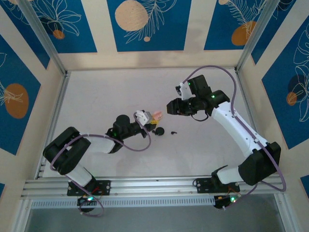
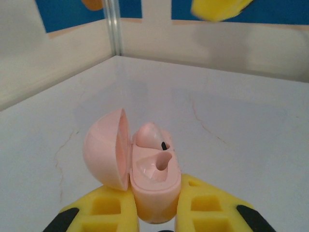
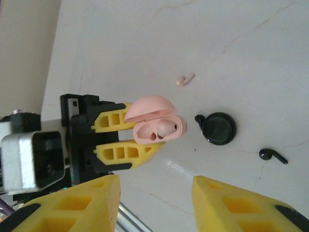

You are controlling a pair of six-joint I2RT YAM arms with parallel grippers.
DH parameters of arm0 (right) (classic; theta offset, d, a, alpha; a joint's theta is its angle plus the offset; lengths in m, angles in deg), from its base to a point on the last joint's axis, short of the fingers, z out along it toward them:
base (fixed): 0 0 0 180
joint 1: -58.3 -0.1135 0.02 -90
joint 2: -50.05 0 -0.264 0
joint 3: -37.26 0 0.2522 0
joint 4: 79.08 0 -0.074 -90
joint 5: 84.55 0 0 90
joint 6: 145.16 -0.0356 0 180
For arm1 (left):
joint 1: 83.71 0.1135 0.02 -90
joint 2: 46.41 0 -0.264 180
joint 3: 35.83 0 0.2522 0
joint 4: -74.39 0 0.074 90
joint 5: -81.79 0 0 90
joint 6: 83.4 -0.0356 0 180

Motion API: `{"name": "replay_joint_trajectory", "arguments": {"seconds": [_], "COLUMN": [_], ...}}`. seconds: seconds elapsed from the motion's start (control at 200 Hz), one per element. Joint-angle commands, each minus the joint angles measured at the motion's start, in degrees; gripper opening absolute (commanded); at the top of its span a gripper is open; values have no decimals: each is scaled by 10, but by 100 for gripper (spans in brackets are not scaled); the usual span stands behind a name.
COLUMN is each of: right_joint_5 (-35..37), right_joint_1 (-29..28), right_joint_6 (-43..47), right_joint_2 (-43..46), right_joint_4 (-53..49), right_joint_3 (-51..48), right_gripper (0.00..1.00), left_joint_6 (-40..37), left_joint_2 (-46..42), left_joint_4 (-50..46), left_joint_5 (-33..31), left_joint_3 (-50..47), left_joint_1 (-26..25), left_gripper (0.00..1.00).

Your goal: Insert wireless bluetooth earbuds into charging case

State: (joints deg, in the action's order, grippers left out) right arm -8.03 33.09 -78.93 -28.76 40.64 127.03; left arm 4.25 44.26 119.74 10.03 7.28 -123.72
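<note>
Clamping item 1, the left jaws were closed on the lower body of the pink charging case (image 2: 154,186), one yellow finger (image 2: 108,212) on each side of it.

Item 1, pink charging case: near the middle of the desk (image 1: 106,92). Its lid (image 2: 107,147) was hinged open to the left in the left wrist view. The case was lifted off the desk.

Item 2, pink earbud (image 2: 148,135): seated in the far well of the open case. The near well looked unfilled, though its moulding made this hard to judge.

Item 3, second pink earbud (image 3: 185,79): lying loose on the desk, apart from the case, on the lid side in the right wrist view.

Item 4, black round case (image 3: 219,128): flat on the desk, just beside the pink case and clear of it. A small black piece (image 3: 198,118) was at its rim, too small to identify.

Item 5, black earbud (image 3: 273,155): lying loose on the desk near the black case, not touching it.

Right jaws: apart, with nothing between the yellow fingers (image 3: 96,203). They were near the pink case, on the side opposite the left arm, and clear of all items.
</note>
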Motion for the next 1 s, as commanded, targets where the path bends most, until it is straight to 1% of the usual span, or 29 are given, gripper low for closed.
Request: {"name": "replay_joint_trajectory", "arguments": {"seconds": [0.0, 0.135, 0.315, 0.49, 0.62, 0.705, 0.795, 0.88, 0.95, 0.995], "right_joint_5": [0, 6, 9, 28, 41, 50, 62, 30, -10, -21], "right_joint_1": [0, -13, -39, -66, -90, -109, -117, -114, -107, -105], "right_joint_6": [-2, -15, -25, 12, 66, 126, 212, 302, 408, 474], "right_joint_2": [-9, -41, -122, -203, -261, -286, -296, -298, -304, -310], "right_joint_4": [-33, -50, -79, -88, -87, -64, -25, 13, 29, 31], "right_joint_3": [14, 41, 98, 154, 203, 213, 205, 197, 194, 196], "right_gripper": [44, 46, 46, 47, 52, 53, 53, 55, 58, 59], "left_joint_6": [72, 143, 211, 235, 230, 220, 203, 191, 184, 180], "left_joint_2": [-7, -8, -15, -42, -78, -108, -136, -157, -173, -181], "left_joint_4": [60, 82, 92, 74, 19, -33, -95, -154, -190, -205], "left_joint_5": [-37, -37, -37, -32, -33, -45, -46, -38, -36, -36], "left_joint_3": [-20, -41, -68, -92, -97, -97, -89, -78, -73, -72], "left_joint_1": [24, 70, 127, 169, 190, 201, 213, 227, 238, 245], "left_gripper": [9, 9, 8, 7, 7, 7, 8, 8, 8, 8]}}
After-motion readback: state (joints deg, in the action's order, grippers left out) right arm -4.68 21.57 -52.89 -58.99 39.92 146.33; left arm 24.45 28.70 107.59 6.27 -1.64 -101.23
